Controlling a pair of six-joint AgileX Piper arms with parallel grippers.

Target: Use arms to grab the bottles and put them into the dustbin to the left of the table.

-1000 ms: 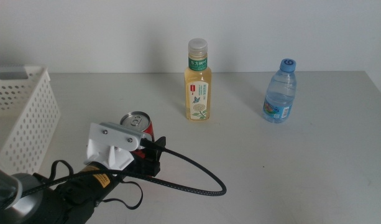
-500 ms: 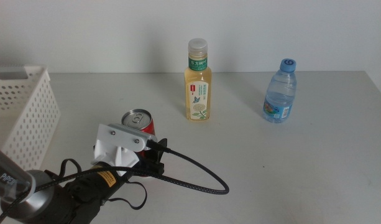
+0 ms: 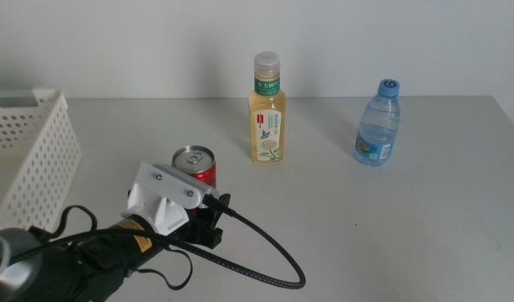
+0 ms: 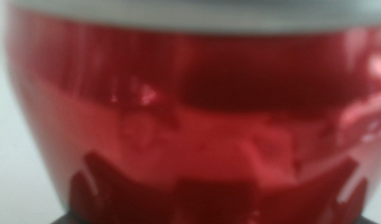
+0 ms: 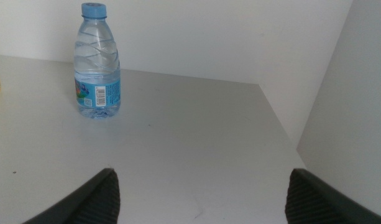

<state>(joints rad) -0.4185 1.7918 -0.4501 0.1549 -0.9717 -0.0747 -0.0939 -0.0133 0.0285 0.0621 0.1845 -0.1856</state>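
Note:
The slim red soda can (image 3: 195,164) stands on the table (image 3: 391,226) at front left. My left gripper (image 3: 199,208) is right against its near side, its white housing covering the can's lower half. The can (image 4: 190,112) fills the whole left wrist view, blurred and very close. The tea bottle (image 3: 267,113) stands upright at centre back, and the water bottle (image 3: 378,126) is upright at back right. In the right wrist view my right gripper (image 5: 206,202) hangs open and empty, well short of the water bottle (image 5: 97,68). The dustbin (image 3: 38,159) sits at the left edge.
A thick black cable (image 3: 265,252) loops from the left gripper across the table's front. The table's right edge meets a white wall (image 5: 358,106) beyond the water bottle.
The left gripper has slid to the right and slightly forward. The red can has shifted a little to the right with it. The two bottles and the dustbin stayed put.

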